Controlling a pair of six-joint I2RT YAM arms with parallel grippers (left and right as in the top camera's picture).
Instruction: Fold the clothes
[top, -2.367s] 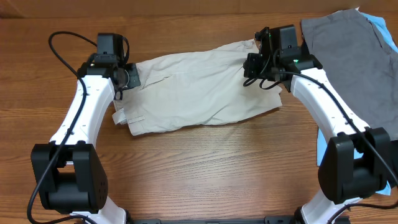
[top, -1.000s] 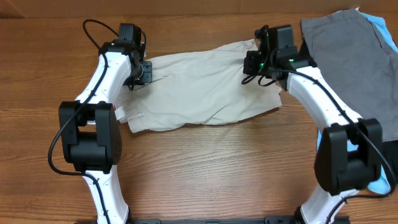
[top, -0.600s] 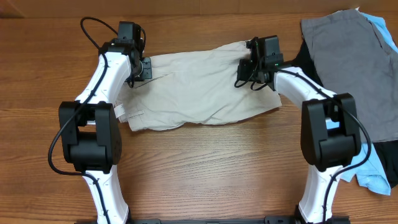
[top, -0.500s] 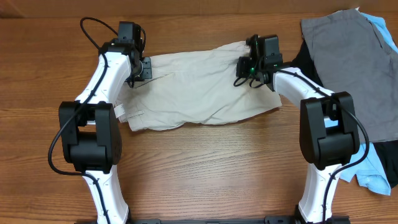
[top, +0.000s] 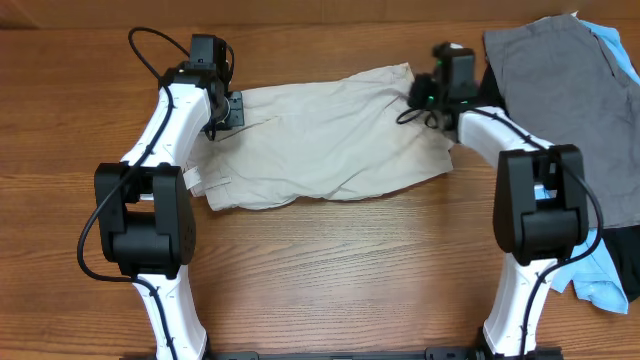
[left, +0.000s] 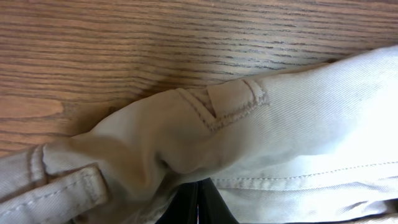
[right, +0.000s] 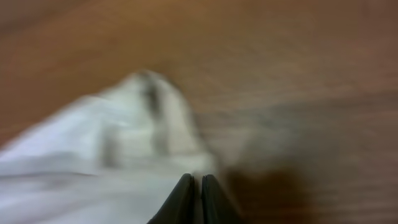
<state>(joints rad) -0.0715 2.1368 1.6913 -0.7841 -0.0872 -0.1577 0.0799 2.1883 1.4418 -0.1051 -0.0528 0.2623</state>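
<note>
The beige shorts (top: 330, 140) lie spread across the middle of the wooden table, waistband to the left with a white label (top: 195, 185) showing. My left gripper (top: 222, 110) is shut on the bunched waistband at the far-left corner. In the left wrist view the fabric with its belt loop (left: 236, 99) puckers around the closed gripper (left: 199, 200). My right gripper (top: 428, 95) sits at the shorts' far-right edge. In the blurred right wrist view its jaws (right: 194, 186) stand almost together at the rim of the pale cloth (right: 93, 155); whether cloth lies between them is unclear.
A grey garment (top: 560, 90) lies at the far right over a light-blue one (top: 600, 290) and a black one (top: 622, 255). Bare wooden table (top: 330, 270) runs along the front between the two arm bases.
My right gripper has swung right, from over the shorts' right part to their right edge; the shorts have hardly shifted. The left gripper has stayed on the waistband corner for the last second.
</note>
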